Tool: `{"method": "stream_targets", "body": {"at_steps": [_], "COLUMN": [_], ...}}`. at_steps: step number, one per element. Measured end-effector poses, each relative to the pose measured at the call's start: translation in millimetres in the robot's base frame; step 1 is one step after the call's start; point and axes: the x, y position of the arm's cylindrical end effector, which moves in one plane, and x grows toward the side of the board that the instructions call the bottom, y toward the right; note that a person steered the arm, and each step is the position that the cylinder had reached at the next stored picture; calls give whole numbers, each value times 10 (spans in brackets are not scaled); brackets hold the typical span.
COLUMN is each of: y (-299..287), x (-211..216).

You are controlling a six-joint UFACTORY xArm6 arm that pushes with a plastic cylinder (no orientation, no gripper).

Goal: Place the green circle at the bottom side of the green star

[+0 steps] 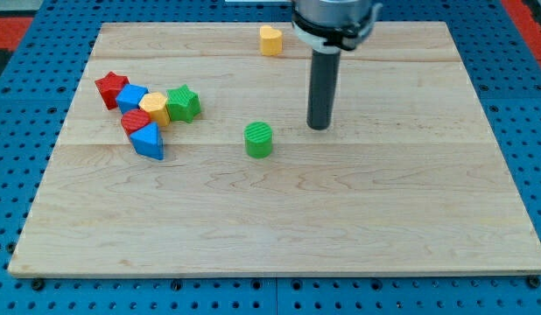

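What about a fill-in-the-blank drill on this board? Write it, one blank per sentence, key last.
1. My tip is to the view's ___ of the green circle.
2. The green star touches the ___ block.
3. The yellow heart lies near the board's ___ edge.

Missing words: right; yellow; top

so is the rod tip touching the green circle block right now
No, my tip stands apart from the green circle block, up and toward the view's right, with bare wooden board between them.
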Motion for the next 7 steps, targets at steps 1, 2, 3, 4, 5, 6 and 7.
{"method": "stream_targets", "body": {"at_steps": [1, 2, 3, 4, 5, 6, 7], "y": [-453, -141, -712, -1280, -1020, -781, -1410], "x": [40, 245, 224, 129, 180, 227, 114]}}
